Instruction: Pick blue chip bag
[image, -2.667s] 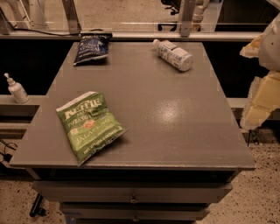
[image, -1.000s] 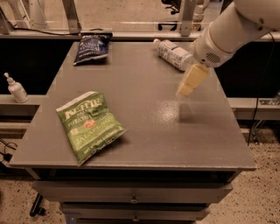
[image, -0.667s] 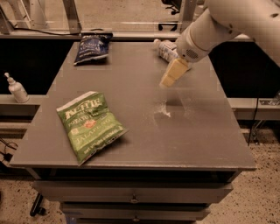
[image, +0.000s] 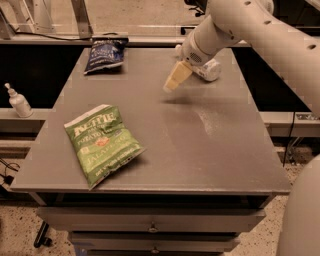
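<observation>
So the claw (image: 177, 77) hangs over the far middle of the counter (image: 225, 150), probably lining up on the blue bag (image: 105, 52) at the far-left corner. Can't tell if it's open or closed.

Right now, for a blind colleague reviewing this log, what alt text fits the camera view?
A white robot arm reaches over a grey table, its gripper hovering above the far half, to the right of the blue bag lying at the far left corner. A green bag lies front left; a bottle lies partly behind the arm.
</observation>
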